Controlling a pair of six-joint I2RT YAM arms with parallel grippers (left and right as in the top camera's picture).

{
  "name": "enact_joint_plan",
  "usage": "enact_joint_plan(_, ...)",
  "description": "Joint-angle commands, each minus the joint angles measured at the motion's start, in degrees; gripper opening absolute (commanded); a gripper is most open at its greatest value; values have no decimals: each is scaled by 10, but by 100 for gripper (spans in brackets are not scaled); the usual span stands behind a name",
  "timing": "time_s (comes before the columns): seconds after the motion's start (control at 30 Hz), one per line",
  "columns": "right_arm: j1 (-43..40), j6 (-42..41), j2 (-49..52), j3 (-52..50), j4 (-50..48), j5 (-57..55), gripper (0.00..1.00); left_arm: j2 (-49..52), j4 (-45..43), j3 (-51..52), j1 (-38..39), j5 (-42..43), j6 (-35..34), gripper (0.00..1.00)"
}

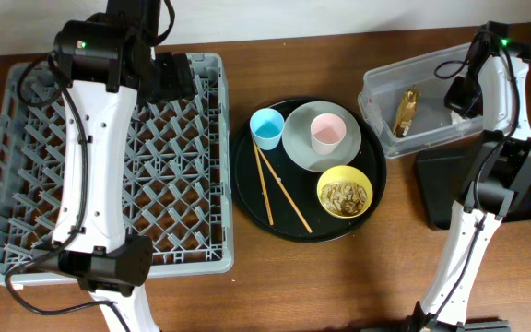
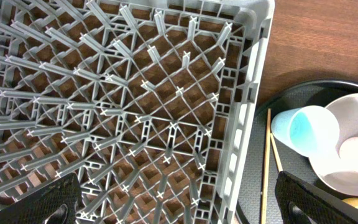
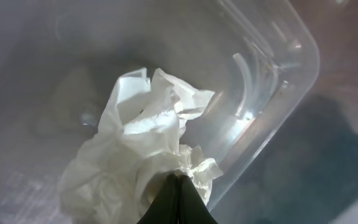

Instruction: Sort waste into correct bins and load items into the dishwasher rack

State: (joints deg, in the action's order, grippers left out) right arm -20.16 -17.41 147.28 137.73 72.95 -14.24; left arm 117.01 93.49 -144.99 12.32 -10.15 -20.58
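The right gripper's [image 3: 178, 190] fingers are pressed together, and a small crumpled white tissue [image 3: 142, 143] is pinched at its edge inside the clear plastic rectangular tub [image 3: 291, 56]. Inside the tub a shiny gold-brown crinkled wrapper [image 1: 406, 109] is laid with its long axis across the tub's width. The left gripper [image 2: 179, 199] is spread wide over the large grey plastic lattice rack [image 2: 166, 93]. Thin wooden chopsticks [image 1: 279, 194] are laid on the large round black tray [image 1: 247, 189], angled from the small light-blue cup [image 1: 266, 127] toward the tray's front.
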Motion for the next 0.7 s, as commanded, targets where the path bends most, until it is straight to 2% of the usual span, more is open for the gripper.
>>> enact_joint_plan(0.0, -6, -13, 9, 2, 15, -54, 4, -2, 1, -5, 0, -8, 7, 99)
enact_joint_plan(0.67, -5, -30, -39, 2, 66, -45, 4, -2, 1, -5, 0, -8, 7, 99)
